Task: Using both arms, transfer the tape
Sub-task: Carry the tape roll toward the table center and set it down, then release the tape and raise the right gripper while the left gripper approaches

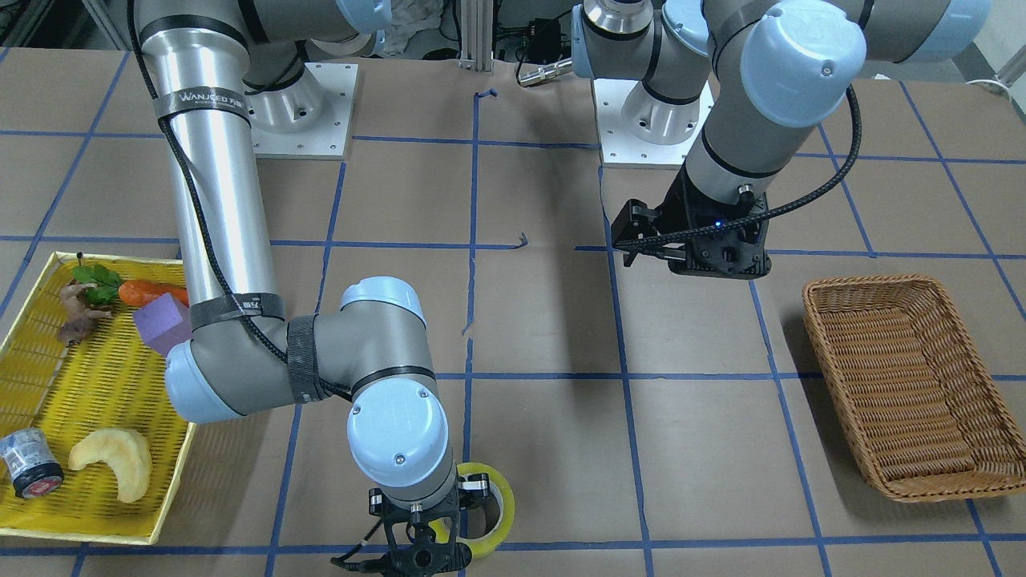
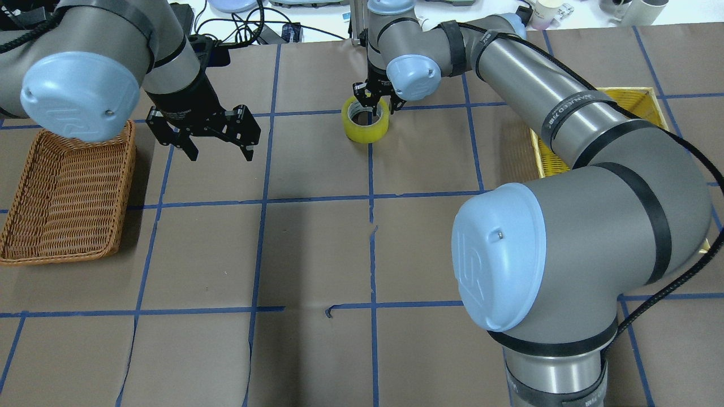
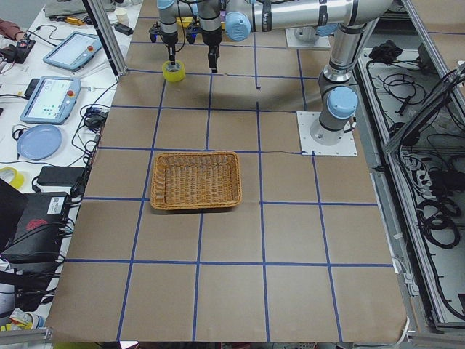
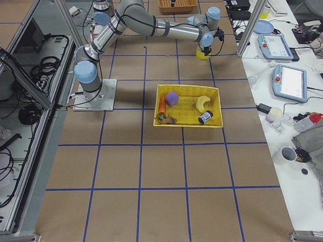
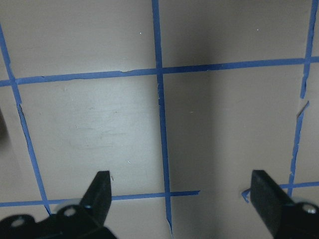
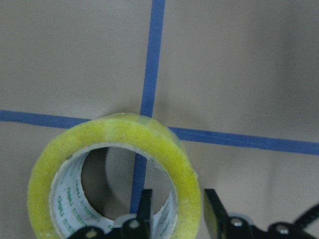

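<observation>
The tape (image 2: 365, 120) sat on the desk (image 2: 317, 169), its wall between the right gripper's (image 2: 376, 107) jaws (squeezing or not, I could not tell). It should open its jaws wider, then lift away without the tape. The left gripper (image 2: 220, 154) hung well apart, jaws released.

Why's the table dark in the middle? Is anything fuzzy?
Overhead view: a soft shadow, probably an arm's, darkens the table mid-frame. Left wrist view: a similar shadow band. Right wrist view: tape fairly sharp, the fingers slightly soft.

Open stretch of table (image 2: 305, 164) between left hand (image 2: 220, 152) and tape (image 2: 365, 129).
</observation>
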Motion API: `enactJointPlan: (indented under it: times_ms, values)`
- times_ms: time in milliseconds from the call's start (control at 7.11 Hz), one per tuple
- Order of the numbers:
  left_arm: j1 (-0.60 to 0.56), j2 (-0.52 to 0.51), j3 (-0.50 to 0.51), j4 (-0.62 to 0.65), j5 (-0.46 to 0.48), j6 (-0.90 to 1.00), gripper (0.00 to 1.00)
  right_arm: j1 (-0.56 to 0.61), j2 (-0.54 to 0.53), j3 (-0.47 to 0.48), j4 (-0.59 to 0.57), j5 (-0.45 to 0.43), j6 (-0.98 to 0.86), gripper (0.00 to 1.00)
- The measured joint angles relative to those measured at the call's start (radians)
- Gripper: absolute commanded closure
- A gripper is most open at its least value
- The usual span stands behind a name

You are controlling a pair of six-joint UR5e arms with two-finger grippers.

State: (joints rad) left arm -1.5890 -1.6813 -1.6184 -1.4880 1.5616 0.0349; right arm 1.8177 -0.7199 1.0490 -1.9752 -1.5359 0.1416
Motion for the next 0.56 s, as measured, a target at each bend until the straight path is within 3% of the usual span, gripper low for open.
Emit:
enactJointPlan:
  times_ms: [281,562]
  values:
    - [0.0,-0.002,0.003,0.008,0.0,0.0,0.0,-0.002,-0.078,0.013,0.092,-0.005,-0.004,0.0]
    - [-0.003,-0.028,0.01,0.143,-0.003,-0.003,0.0,-0.021,-0.221,0.086,0.187,-0.013,-0.023,0.0]
